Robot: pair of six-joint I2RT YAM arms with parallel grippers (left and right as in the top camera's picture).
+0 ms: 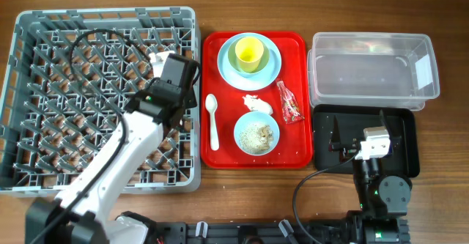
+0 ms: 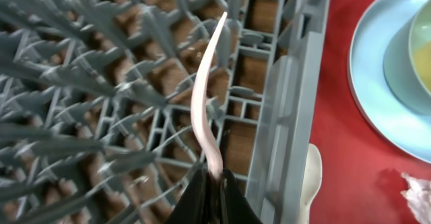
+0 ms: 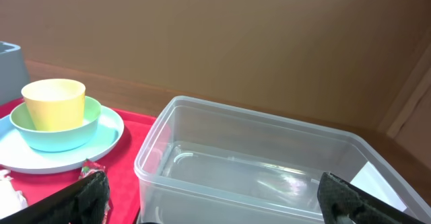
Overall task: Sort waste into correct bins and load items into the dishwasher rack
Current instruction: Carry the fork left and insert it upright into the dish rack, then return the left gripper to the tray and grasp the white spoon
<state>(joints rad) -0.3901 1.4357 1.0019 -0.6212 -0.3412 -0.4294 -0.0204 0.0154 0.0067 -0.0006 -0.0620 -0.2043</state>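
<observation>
While the left gripper (image 2: 214, 181) pinches the white fork (image 2: 205, 96) by one end, the utensil reaches over the pegs of the grey dishwasher rack (image 2: 286, 109), near its right wall. The right gripper (image 3: 215, 200) hangs over the black tray (image 1: 410, 163) with fingers spread wide, facing the clear tub (image 3: 256, 157).

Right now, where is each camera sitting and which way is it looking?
Overhead: above the table, looking straight down at rack, red tray, clear tub; left arm and right arm show.
Left wrist: on the left arm, looking down into the rack; its jaws pinch a white utensil.
Right wrist: low over the black tray, facing level across the clear tub; open jaws at the bottom corners.
Shared: both wrist views catch the blue plate and red tray.
</observation>
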